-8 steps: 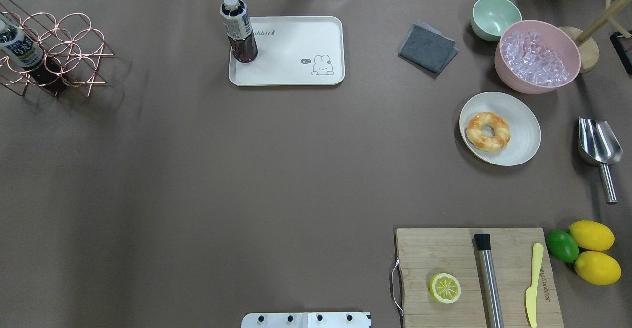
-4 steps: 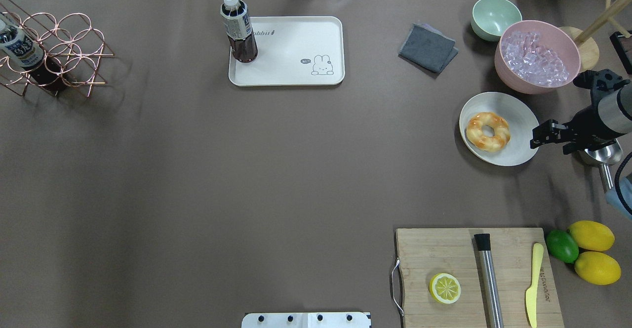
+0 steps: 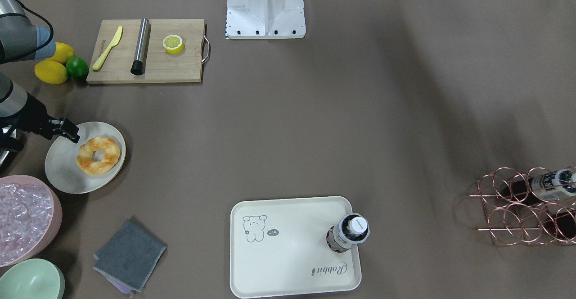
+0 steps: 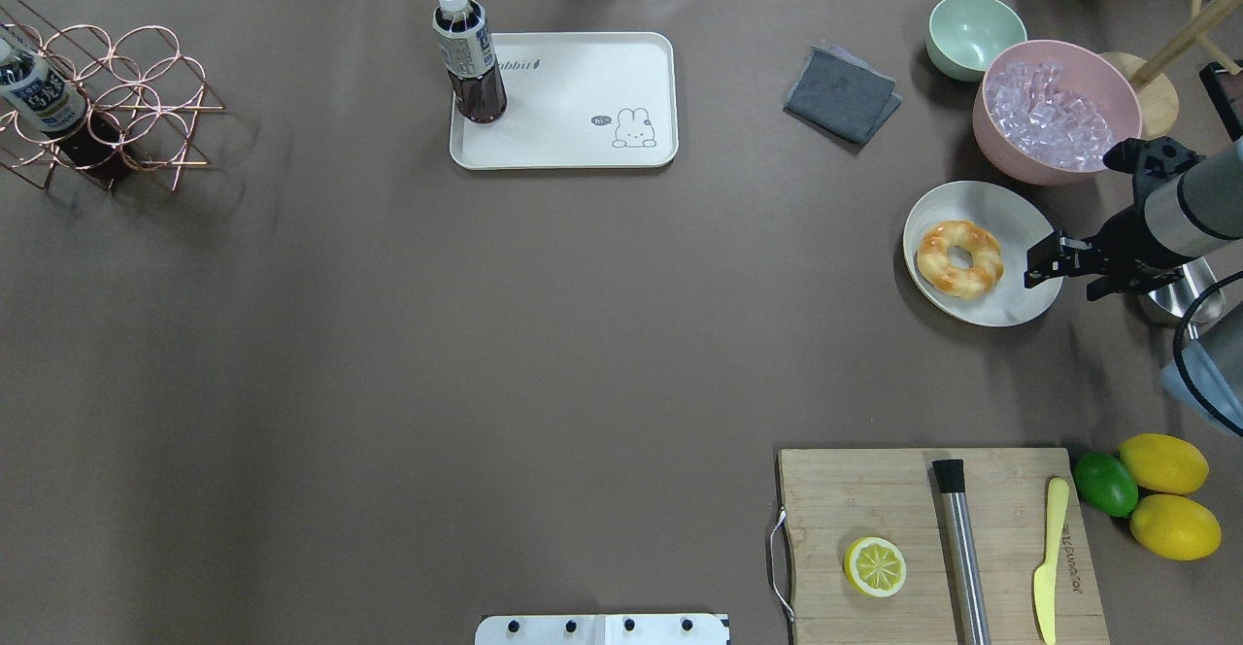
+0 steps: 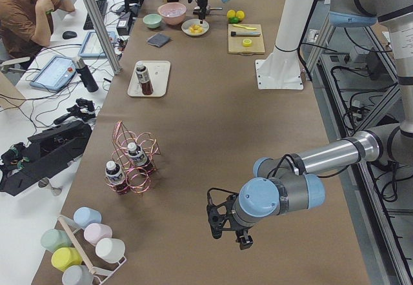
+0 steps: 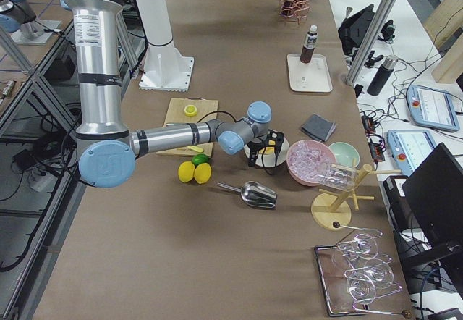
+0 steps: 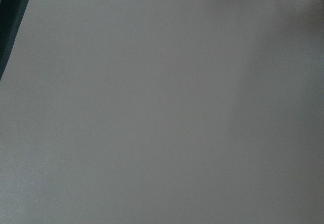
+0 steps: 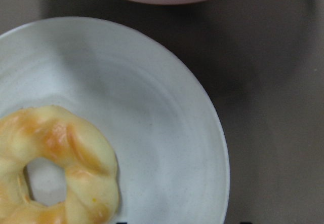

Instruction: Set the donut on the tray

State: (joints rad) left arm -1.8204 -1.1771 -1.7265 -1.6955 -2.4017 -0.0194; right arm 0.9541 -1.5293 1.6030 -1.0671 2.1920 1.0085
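Note:
The donut (image 4: 959, 257) lies on the left half of a round off-white plate (image 4: 1020, 222) at the table's right; it also shows in the front view (image 3: 98, 155) and the right wrist view (image 8: 55, 168). The cream rabbit tray (image 4: 583, 82) sits at the far middle, apart from the donut. My right gripper (image 4: 1037, 264) hovers over the plate's right rim, to the right of the donut, jaws apart and empty. My left gripper (image 5: 222, 220) shows only in the exterior left view, above bare table; I cannot tell its state.
A dark drink bottle (image 4: 469, 52) stands on the tray's left end. A pink bowl of ice (image 4: 1057, 111), a green bowl (image 4: 974, 35) and a metal scoop (image 4: 1180, 295) surround the plate. A grey cloth (image 4: 841, 93) lies between tray and plate. A cutting board (image 4: 932, 538) is nearer.
My right arm came in from the right edge and moved left; its gripper now reaches over the plate's right rim. The donut has not moved.

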